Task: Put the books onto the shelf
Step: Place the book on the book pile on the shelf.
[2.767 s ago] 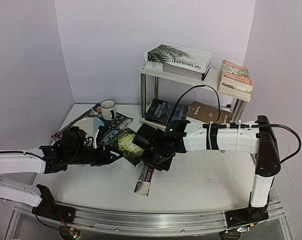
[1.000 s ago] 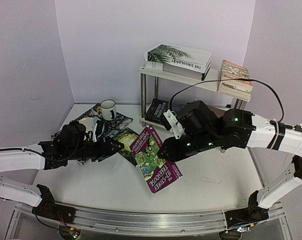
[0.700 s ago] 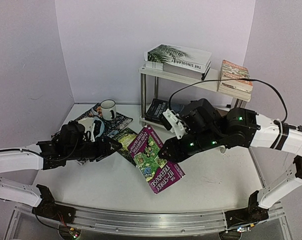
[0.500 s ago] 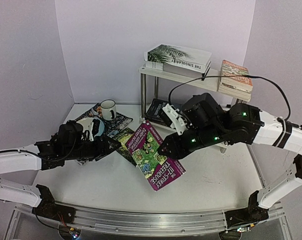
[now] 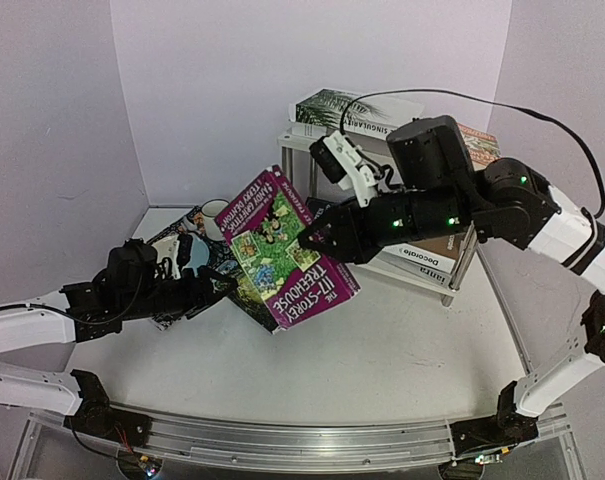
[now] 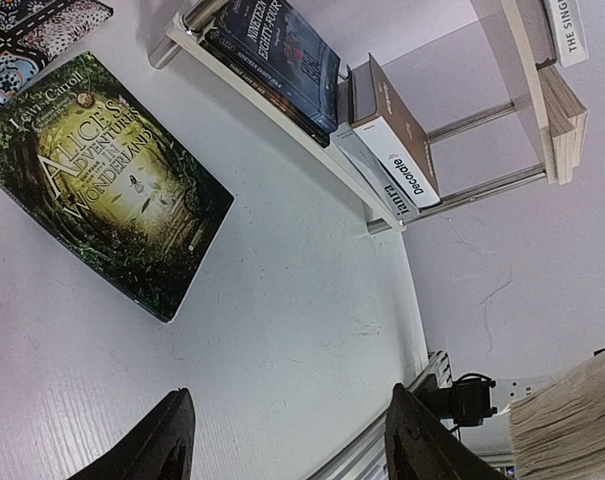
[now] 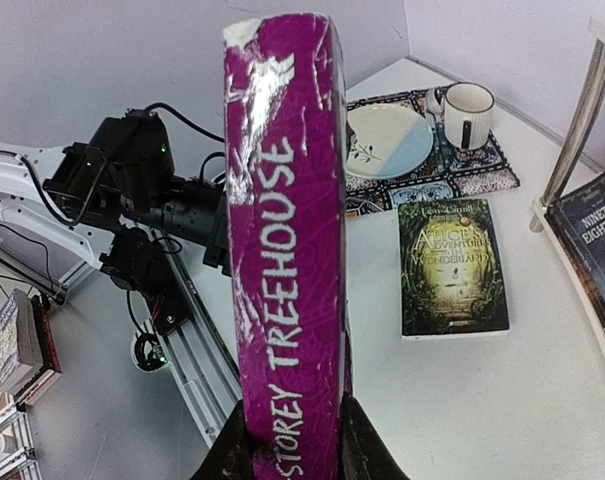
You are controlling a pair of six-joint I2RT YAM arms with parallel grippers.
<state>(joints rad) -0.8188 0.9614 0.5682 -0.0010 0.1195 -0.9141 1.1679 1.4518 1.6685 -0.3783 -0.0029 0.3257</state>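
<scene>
Magenta book [image 5: 292,250], clenched in the right jaws, hangs tilted at frame centre, just left of the shelf [image 5: 288,140]; left jaws gape empty.

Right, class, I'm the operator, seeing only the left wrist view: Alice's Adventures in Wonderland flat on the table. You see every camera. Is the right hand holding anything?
Observer: Yes, the right hand grips the magenta Treehouse book across its covers.
Operator: Resting on the table?
Observer: No, it's up in the air, tilted, near the shelf.
Operator: Anything beyond Alice?
Observer: A white mug stands on the patterned placemat, beside a plate.
</scene>
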